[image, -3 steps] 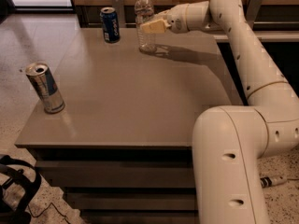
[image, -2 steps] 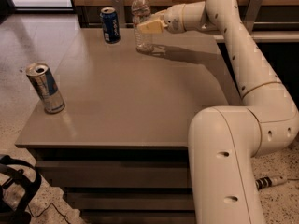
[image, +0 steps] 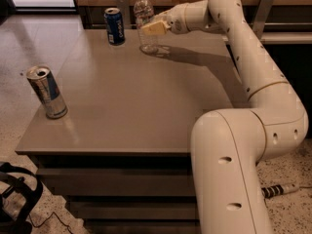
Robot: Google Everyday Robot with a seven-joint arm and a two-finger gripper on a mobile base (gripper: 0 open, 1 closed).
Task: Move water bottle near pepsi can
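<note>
Reaching over the far side of the table (image: pixel 122 111) in the camera view, the white arm (image: pixel 253 72) ends where? (Desk)

At the gripper (image: pixel 147 27), far centre, level with the middle of the water bottle (image: pixel 143 9). (Photographer)

What is the pincer doing? (Desk)

It is closed around the bottle. One cream-coloured finger (image: pixel 155 28) lies across the near side of the ribbed body, and the other is hidden behind it. (Photographer)

Where does the bottle stand? (Desk)

Upright, white cap on top, near the table's far edge. Whether its base touches the tabletop or hangs just above, I cannot tell. (Photographer)

And the pepsi can (image: pixel 114 26)? (Desk)

Upright too, just left of the bottle, with a narrow gap between them and no contact. The bottle is the taller of the two. (Photographer)

Anything else in the shot? (Desk)

A silver-and-blue can (image: pixel 47 92) stands well apart at the near left edge. A ribbed cable end (image: pixel 280 190) lies on the speckled floor at right, and a black strap (image: pixel 19 194) at lower left. (Photographer)
</note>
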